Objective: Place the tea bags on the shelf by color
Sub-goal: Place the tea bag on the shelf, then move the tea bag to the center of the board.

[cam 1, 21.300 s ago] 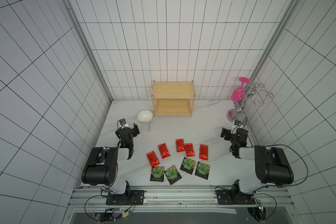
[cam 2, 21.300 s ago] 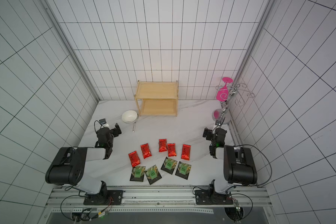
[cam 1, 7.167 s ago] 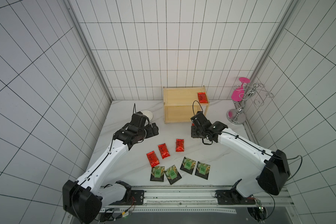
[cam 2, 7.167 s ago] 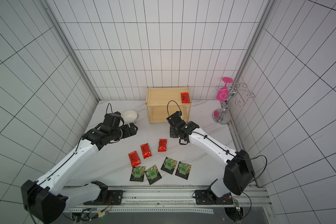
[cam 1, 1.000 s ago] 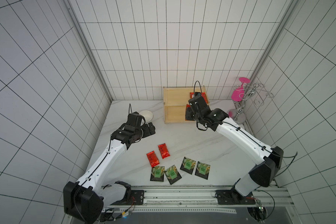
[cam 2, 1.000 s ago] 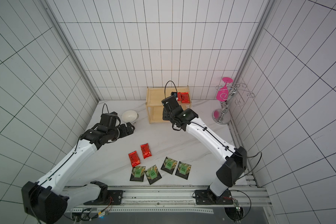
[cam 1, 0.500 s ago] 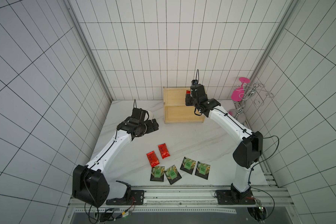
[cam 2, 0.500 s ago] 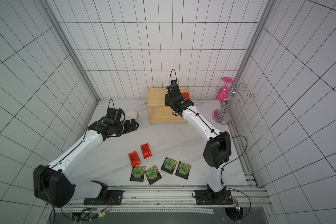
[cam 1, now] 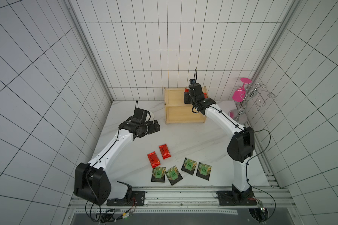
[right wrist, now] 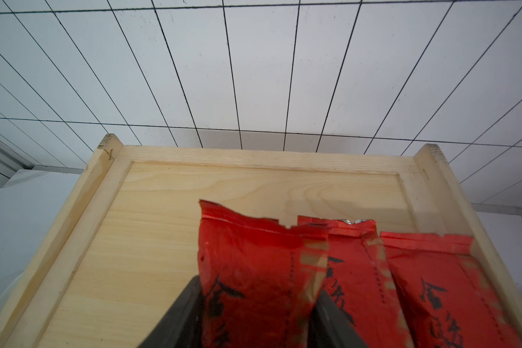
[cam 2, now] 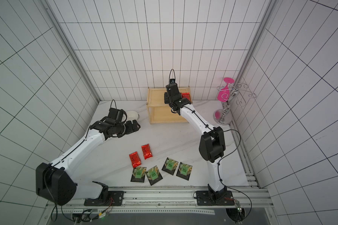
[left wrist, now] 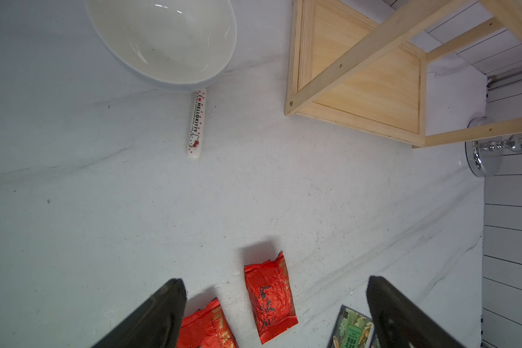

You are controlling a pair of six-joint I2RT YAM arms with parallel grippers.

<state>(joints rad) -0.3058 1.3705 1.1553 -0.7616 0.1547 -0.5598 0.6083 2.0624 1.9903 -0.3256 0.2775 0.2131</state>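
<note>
My right gripper [right wrist: 258,289] is opening around a red tea bag [right wrist: 247,265], letting it go just over the top board of the wooden shelf [right wrist: 163,211]. Two more red tea bags [right wrist: 353,256] [right wrist: 434,271] lie on that board beside it. In both top views this gripper [cam 1: 186,97] [cam 2: 166,98] hangs over the right half of the shelf [cam 1: 176,97]. My left gripper [cam 1: 156,126] [left wrist: 276,287] is open and empty above the table. Below it lie two red tea bags [left wrist: 270,298] [left wrist: 205,328]. Several black tea bags [cam 1: 189,166] lie in a row near the front edge.
A white bowl [left wrist: 163,39] with a white spoon [left wrist: 196,123] beside it sits left of the shelf, behind my left gripper. A chrome stand [cam 1: 242,109] with a pink glass stands at the back right corner. Tiled walls close in three sides.
My right arm has stretched back and lifted the red tea bag from in front of the shelf to over its top board. The left gripper has drifted a little to the right.
</note>
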